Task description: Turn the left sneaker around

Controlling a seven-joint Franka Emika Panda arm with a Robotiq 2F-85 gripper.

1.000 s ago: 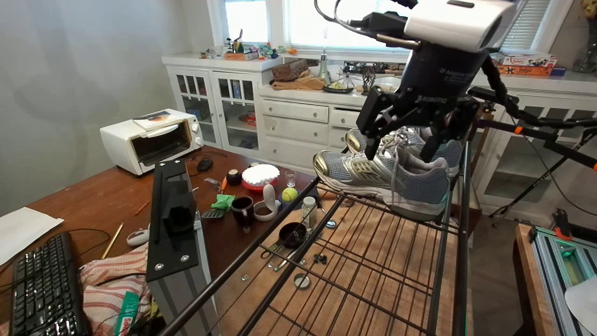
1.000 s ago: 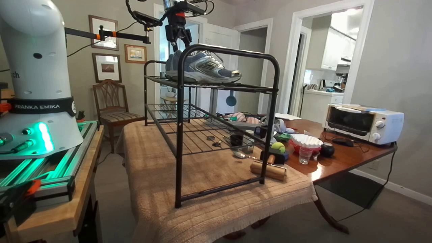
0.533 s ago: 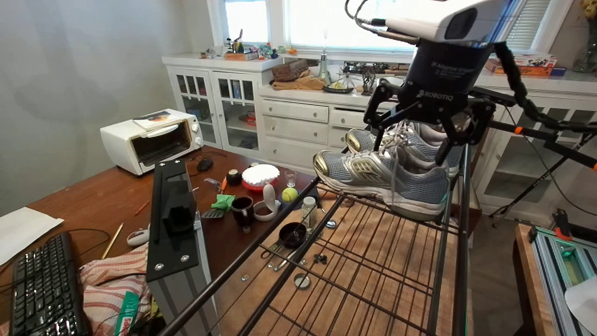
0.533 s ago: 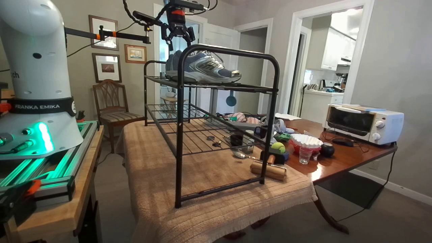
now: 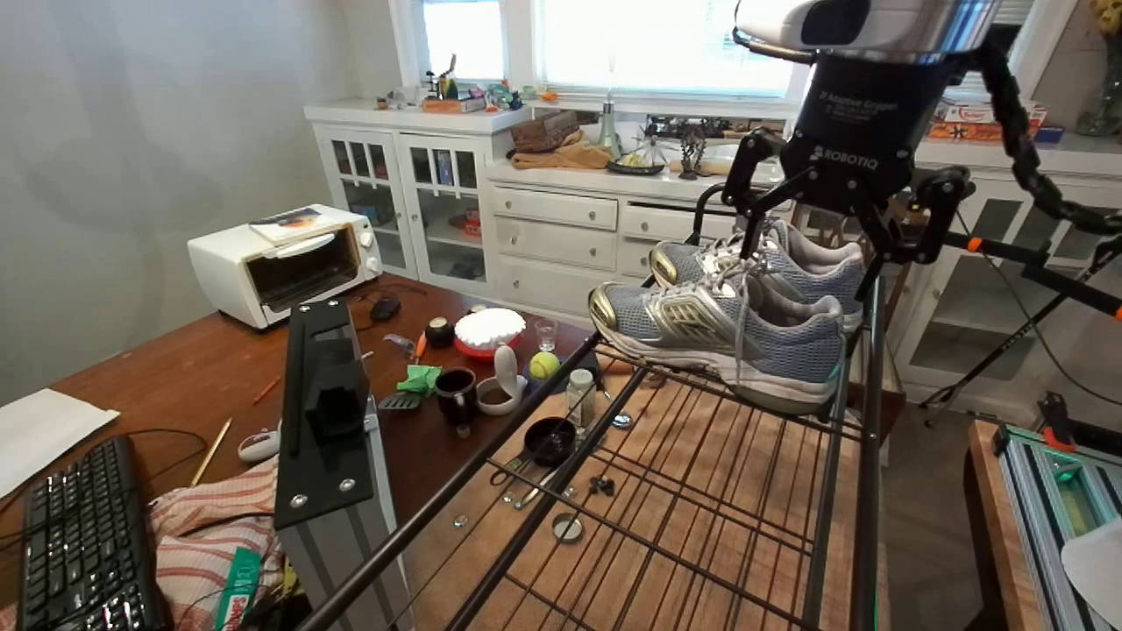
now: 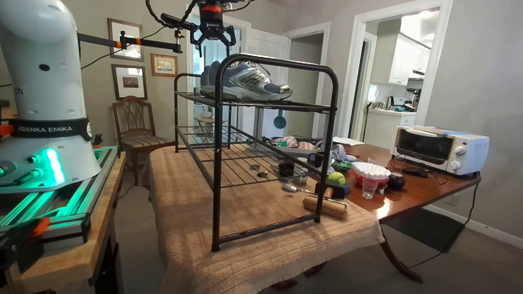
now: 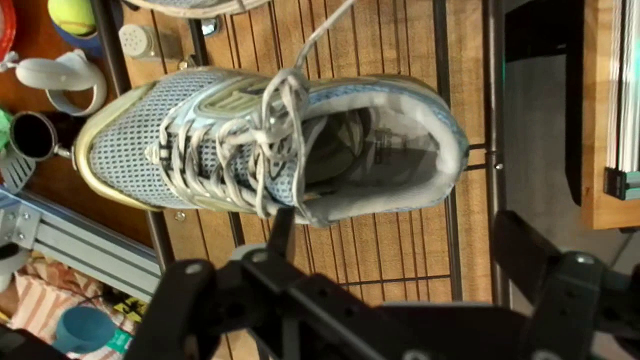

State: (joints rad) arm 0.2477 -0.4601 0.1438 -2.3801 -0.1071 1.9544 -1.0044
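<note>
The left sneaker (image 5: 701,324) is grey-silver mesh with white laces, upright on a black wire rack (image 5: 865,491). Seen from above, the left sneaker (image 7: 255,140) has its toe at picture left and its collar at right. Its twin, the second sneaker (image 5: 811,263), stands parallel; in an exterior view that second sneaker (image 6: 253,83) hides most of the left one. Over the pair hovers my gripper (image 5: 808,270), jaws wide apart, nothing between them. From the wrist, the gripper (image 7: 396,220) spans the sneaker's lower side; one fingertip (image 7: 284,222) overlaps the edge by the laces.
An arched end bar (image 6: 278,59) of the rack rises beside the second sneaker. A metal post with a black top (image 5: 329,412) stands alongside the rack. On the table are a toaster oven (image 5: 285,258), a dark mug (image 5: 456,399) and a tennis ball (image 5: 544,365).
My gripper has risen slightly and shifted to the right in an exterior view. It has also straightened and turned, so its open jaws show wider. Both sneakers have stayed in place.
</note>
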